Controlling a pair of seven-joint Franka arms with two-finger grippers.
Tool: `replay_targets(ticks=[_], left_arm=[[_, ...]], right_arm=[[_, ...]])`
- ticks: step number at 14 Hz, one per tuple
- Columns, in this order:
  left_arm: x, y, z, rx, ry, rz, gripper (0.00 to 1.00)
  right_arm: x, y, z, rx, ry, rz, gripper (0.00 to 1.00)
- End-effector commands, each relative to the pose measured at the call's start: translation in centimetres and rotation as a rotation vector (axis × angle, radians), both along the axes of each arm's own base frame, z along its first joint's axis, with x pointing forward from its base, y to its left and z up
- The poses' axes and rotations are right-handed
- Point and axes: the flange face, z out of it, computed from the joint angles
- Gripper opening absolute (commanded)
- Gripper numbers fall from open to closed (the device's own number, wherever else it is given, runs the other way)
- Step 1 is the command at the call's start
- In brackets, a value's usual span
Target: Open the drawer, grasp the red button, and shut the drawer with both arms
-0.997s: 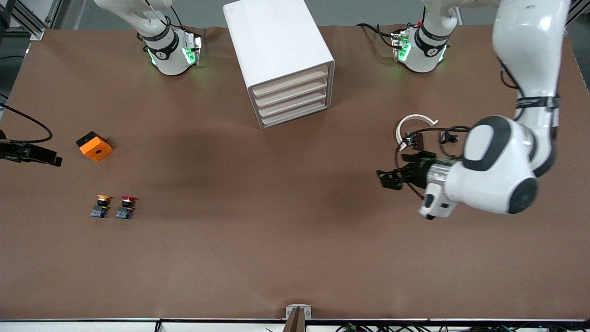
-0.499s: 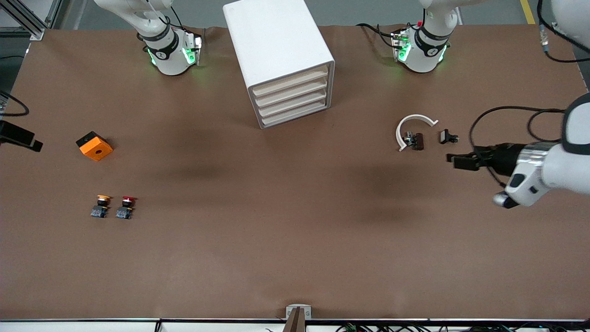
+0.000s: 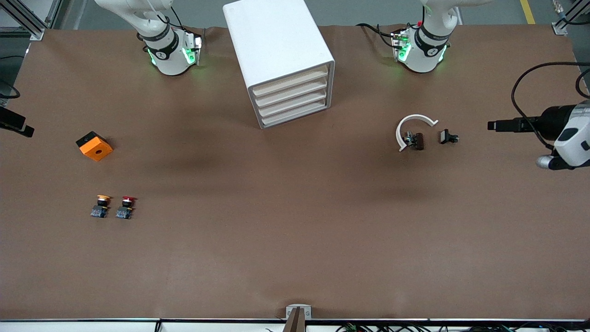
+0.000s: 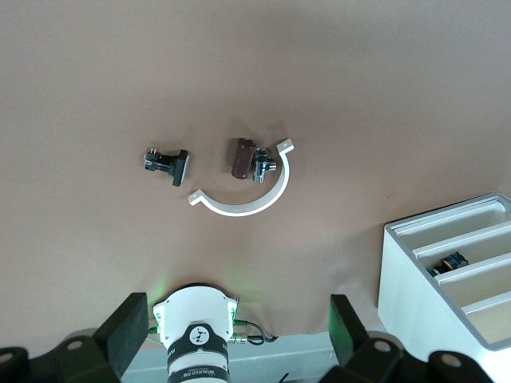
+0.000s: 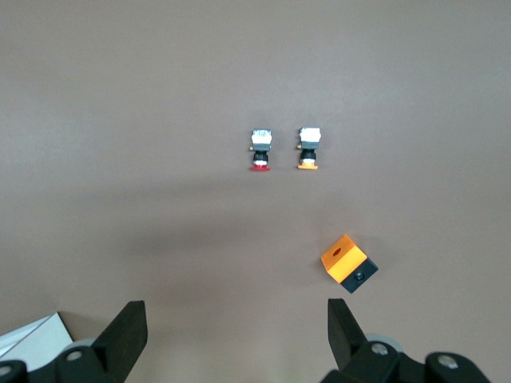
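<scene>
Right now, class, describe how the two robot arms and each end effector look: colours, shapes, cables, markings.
Both arms are glossy white with rounded segments. Each base, right arm and left arm, wears a black band with a small mark and glows green. A black cable loops to the left end effector, black on a white wrist. The right end effector is black too, with blocky fingers.
</scene>
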Motion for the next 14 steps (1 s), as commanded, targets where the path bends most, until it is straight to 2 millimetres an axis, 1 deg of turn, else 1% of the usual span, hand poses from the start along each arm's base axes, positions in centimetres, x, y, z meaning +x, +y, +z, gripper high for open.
replay_targets(ticks=[1, 2, 3, 4, 7, 8, 9, 11, 13, 14], left_arm=[[-2.0, 0.2, 1.1, 0.018, -0.070, -0.010, 1.00], [-2.2, 0.3, 1.4, 0.048, -0.092, -0.015, 1.00], [-2.3, -0.1, 1.7, 0.073, -0.110, -0.019, 1.00], [-2.3, -0.5, 1.6, 0.080, -0.116, -0.023, 1.00], [-2.0, -3.6, 2.5, 0.159, -0.151, 0.001, 1.00], [-2.2, -4.4, 3.2, 0.174, -0.170, -0.010, 1.00], [-2.6, -4.7, 3.6, 0.176, -0.179, -0.014, 1.00], [-3.5, -4.8, 5.6, 0.178, -0.238, -0.007, 1.00], [-4.0, -4.9, 7.1, 0.180, -0.268, -0.001, 1.00], [-4.1, -5.2, 7.8, 0.181, -0.281, 0.005, 1.00]], right_arm=[[-2.5, 0.6, 1.0, -0.005, 0.008, -0.020, 1.00], [-3.2, 0.9, 1.0, -0.004, 0.005, -0.049, 1.00], [-3.7, 1.5, 1.1, -0.003, 0.002, -0.054, 1.00], [-4.0, 1.6, 1.2, -0.001, 0.000, -0.053, 1.00], [-5.2, 1.4, 1.3, 0.003, 0.000, -0.058, 1.00], [-5.6, 1.4, 1.2, 0.003, -0.012, -0.058, 1.00], [-5.9, 1.3, 1.0, 0.004, -0.014, -0.060, 1.00], [-7.0, 1.0, 0.8, 0.011, -0.013, -0.067, 1.00], [-7.8, 1.2, 1.2, 0.013, -0.016, -0.065, 1.00], [-8.5, 1.1, 1.4, 0.015, -0.021, -0.067, 1.00]])
